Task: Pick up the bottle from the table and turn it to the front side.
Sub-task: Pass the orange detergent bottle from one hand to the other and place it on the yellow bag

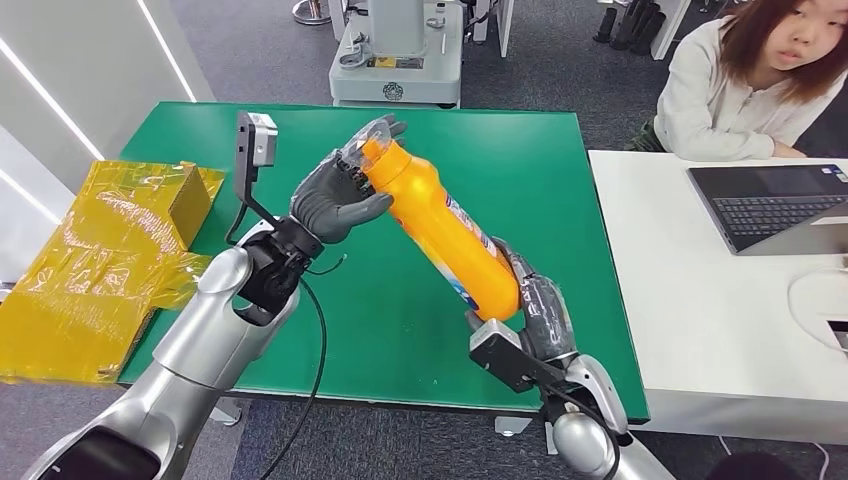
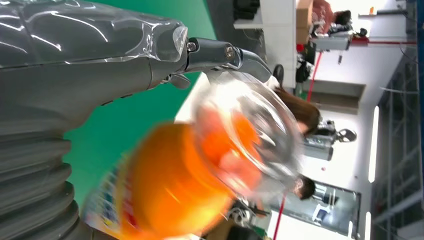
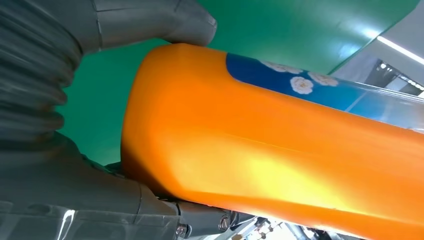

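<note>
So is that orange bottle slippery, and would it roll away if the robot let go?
Probably a bit slippery: the orange bottle looks smooth and glossy, so the right hand grips its base. It seems stiff, not sagging. Its rounded body might roll on the flat green table.

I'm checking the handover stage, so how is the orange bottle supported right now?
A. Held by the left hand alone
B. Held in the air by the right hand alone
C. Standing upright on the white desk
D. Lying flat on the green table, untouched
B: the orange bottle is tilted above the green table, with the open left hand near its cap end and the right hand holding its base.
</note>
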Robot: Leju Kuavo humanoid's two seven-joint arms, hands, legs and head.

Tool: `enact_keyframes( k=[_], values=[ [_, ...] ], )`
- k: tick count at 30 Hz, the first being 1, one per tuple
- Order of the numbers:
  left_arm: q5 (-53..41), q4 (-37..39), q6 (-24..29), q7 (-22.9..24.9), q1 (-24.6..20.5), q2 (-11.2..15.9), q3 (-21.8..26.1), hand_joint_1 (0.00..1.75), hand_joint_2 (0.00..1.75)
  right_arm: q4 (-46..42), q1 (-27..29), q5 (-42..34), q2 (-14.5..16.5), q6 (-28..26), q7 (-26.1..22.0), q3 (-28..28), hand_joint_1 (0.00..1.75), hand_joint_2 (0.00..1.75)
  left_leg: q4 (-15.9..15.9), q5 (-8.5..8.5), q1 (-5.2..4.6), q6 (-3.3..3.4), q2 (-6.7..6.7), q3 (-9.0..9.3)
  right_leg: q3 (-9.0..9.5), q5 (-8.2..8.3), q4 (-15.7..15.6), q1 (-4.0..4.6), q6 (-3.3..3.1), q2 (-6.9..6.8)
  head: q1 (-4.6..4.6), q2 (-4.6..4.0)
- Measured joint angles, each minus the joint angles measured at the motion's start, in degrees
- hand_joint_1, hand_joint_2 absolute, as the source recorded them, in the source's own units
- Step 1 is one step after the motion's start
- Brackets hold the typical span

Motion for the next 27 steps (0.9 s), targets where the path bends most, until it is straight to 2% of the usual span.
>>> enact_keyframes(
  k=[8,14,16,18,20,27],
  values=[
    [0.2,-1.1,2.3,-0.2,-1.2,-1.4,-2.6,0.00,1.75,2.3,-2.5,0.8,1.3,-0.9,0.7,0.8,1.75,1.75,0.0,0.00,0.01,0.00,0.01,0.01,-0.02,0.00,0.0,0.01,0.00,0.02,0.01,0.00],
    [-4.3,-0.8,6.8,-2.7,-2.0,-2.5,-4.1,0.02,1.75,3.8,-3.9,2.1,3.0,-1.4,1.9,1.0,1.75,1.75,0.0,0.00,0.01,0.00,0.01,0.00,-0.02,0.00,0.0,0.01,0.00,0.00,0.00,0.00],
    [-6.3,-0.3,8.0,-3.4,-2.3,-2.7,-4.8,0.76,1.75,4.3,-4.1,2.3,3.3,-1.7,2.3,1.0,1.75,1.75,0.0,0.00,0.01,0.00,0.01,0.00,-0.02,0.00,0.0,0.00,0.00,0.00,0.00,0.00],
    [-7.5,0.1,8.7,-3.7,-2.4,-3.0,-5.6,1.61,1.75,4.7,-4.4,2.5,3.5,-1.8,2.4,1.0,1.75,1.75,0.0,0.00,0.00,0.00,0.01,0.00,-0.02,0.00,0.0,0.00,0.00,0.00,0.00,0.00],
    [-8.0,0.5,8.9,-3.8,-2.4,-3.3,-6.3,1.75,1.75,5.3,-4.7,2.7,3.6,-2.1,2.4,1.0,1.75,1.75,0.0,0.00,-0.01,0.00,0.01,-0.01,-0.02,0.00,0.0,-0.01,0.00,0.00,0.00,0.00],
    [-5.3,1.2,8.7,-3.1,-2.5,-4.0,-7.1,1.75,1.75,8.0,-5.6,3.2,3.9,-3.6,2.0,1.0,1.75,1.75,0.0,0.00,0.00,0.00,0.01,-0.01,-0.03,0.00,0.0,0.00,0.00,0.01,0.01,0.00]
  ],
)
